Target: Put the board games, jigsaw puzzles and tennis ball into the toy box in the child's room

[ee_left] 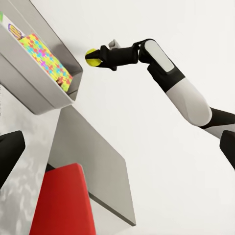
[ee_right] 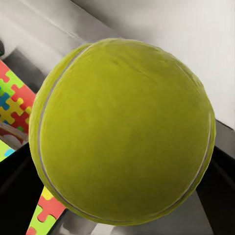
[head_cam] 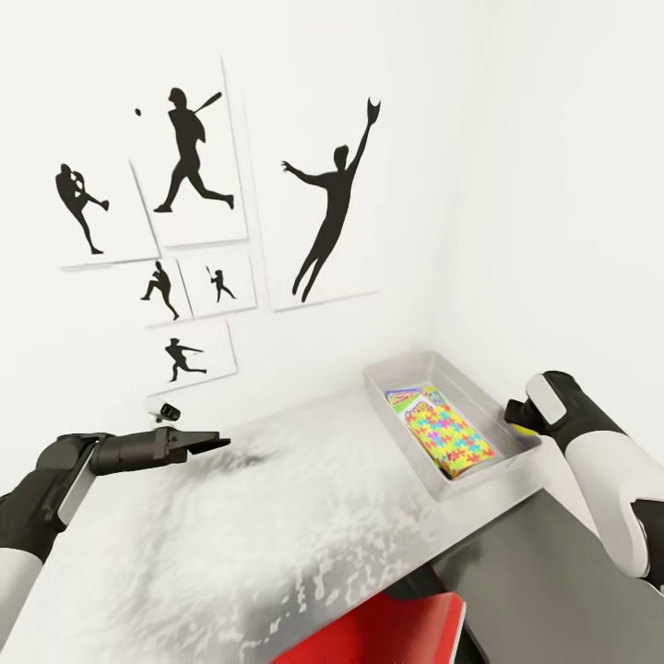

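The tennis ball [ee_right: 122, 132] sits between the fingers of my right gripper [head_cam: 516, 415], which is shut on it. In the left wrist view the tennis ball [ee_left: 92, 57] hangs just outside the toy box's near-right rim, slightly above it. The light grey toy box [head_cam: 433, 369] stands at the table's [head_cam: 231, 535] far right corner. A jigsaw puzzle [head_cam: 449, 433] lies tilted inside it, over a printed board game [head_cam: 401, 398] whose corner shows. My left gripper [head_cam: 210, 443] hovers open and empty over the table's left part, well away from the toy box.
White walls with black sports-silhouette pictures [head_cam: 327, 212] close the table's far side and right side. A lower dark grey unit [head_cam: 572, 590] joins the table at the right. The red chair [head_cam: 387, 636] sits at the front edge. A small white device [head_cam: 164, 410] is on my left wrist.
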Controlling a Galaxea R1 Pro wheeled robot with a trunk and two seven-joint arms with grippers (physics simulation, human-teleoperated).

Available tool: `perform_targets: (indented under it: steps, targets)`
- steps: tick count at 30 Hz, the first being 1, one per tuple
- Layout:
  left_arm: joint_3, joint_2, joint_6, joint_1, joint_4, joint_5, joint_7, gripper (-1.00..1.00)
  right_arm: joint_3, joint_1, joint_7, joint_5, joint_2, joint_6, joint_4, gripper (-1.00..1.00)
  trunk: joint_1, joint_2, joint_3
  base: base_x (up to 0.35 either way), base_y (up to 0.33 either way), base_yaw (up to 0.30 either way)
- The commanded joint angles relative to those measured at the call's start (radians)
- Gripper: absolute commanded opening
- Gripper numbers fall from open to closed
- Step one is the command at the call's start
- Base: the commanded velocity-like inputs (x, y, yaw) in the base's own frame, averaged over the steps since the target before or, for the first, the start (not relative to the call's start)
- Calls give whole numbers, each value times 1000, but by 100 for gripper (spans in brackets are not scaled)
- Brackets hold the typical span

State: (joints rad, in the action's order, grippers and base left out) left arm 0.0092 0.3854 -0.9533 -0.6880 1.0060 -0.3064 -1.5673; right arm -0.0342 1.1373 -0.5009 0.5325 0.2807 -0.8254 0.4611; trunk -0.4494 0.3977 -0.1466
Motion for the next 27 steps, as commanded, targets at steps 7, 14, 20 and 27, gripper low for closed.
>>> perform_targets:
  steps: [7, 14, 20, 27]
  targets:
    - [0, 0, -9, -1, 0, 0, -3, 100, 0, 0, -8, 10, -6, 0, 1, -100, -1, 2, -14, 0, 0, 0]
    - [0, 1, -7, -1, 0, 0, -3, 100, 1, -2, -10, 9, -10, 0, 1, -100, -1, 2, -25, 0, 0, 0]
    - [0, 1, -7, -1, 0, 0, -3, 100, 1, -2, -9, 9, -11, 0, 1, -100, -1, 2, -35, 0, 0, 0]
    - [0, 1, -7, -1, 0, 0, -3, 100, 3, -2, -8, 10, -11, 0, 1, -100, -1, 2, -46, 0, 0, 0]
